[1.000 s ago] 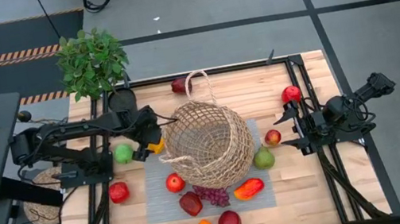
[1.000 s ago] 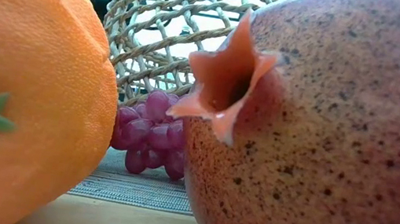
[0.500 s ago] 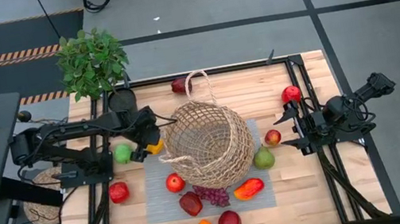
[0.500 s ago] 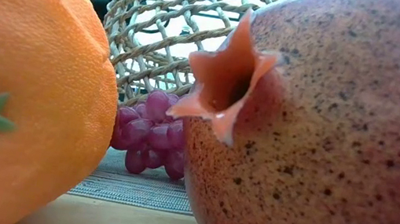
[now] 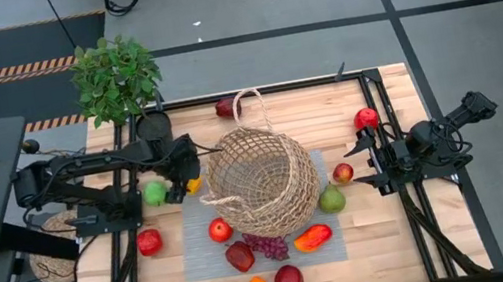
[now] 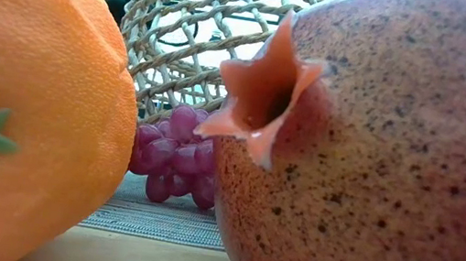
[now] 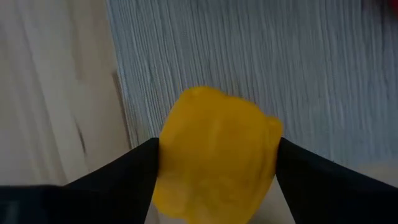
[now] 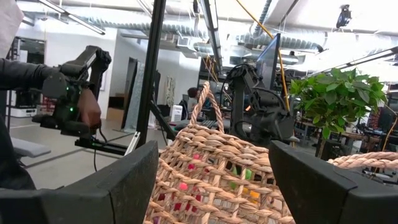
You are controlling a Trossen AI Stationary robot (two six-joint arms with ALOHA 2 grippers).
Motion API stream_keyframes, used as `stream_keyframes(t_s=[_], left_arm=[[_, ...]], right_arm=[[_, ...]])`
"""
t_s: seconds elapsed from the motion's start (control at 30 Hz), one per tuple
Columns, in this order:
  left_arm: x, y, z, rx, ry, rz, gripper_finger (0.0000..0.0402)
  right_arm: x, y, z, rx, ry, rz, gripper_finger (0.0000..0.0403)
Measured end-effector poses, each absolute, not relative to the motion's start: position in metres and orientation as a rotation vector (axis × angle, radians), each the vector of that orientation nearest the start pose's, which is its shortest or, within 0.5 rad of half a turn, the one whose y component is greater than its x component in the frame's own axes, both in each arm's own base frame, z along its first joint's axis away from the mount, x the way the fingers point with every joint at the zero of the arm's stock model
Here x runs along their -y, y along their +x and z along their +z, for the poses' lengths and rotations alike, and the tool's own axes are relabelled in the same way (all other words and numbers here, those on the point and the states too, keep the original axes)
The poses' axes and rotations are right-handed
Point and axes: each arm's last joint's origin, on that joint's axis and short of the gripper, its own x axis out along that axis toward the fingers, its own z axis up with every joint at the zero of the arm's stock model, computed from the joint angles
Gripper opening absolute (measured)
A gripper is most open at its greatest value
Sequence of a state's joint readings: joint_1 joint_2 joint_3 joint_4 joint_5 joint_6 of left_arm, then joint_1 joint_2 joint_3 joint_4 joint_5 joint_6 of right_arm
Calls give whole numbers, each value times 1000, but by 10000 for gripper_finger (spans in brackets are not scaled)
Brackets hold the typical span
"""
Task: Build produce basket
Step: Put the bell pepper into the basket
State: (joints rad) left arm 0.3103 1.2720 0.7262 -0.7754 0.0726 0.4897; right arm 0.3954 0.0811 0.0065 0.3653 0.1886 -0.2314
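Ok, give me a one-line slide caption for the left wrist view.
Left gripper straddling the yellow lemon, its fingers flanking it, at the grey mat edge.

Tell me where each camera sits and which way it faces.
High: overhead, straight down; both arms, basket on mat.
Low: tabletop level, past orange and pomegranate toward basket.
Left wrist: down between its fingers flanking yellow fruit.
Right wrist: across table at basket and left arm; a person's hand behind.
Shared: basket in three views.
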Motion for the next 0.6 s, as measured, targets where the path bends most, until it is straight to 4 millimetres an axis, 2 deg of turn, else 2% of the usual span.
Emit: stream_keyframes(t_s=[0.2, 0.6], left_arm=[[-66, 208, 231, -1305, 171, -37, 292], [-77, 223, 339, -1093, 243, 257, 291]], right_arm=[[-33, 92, 194, 301, -145, 172, 310], [-33, 92, 194, 301, -145, 172, 310]])
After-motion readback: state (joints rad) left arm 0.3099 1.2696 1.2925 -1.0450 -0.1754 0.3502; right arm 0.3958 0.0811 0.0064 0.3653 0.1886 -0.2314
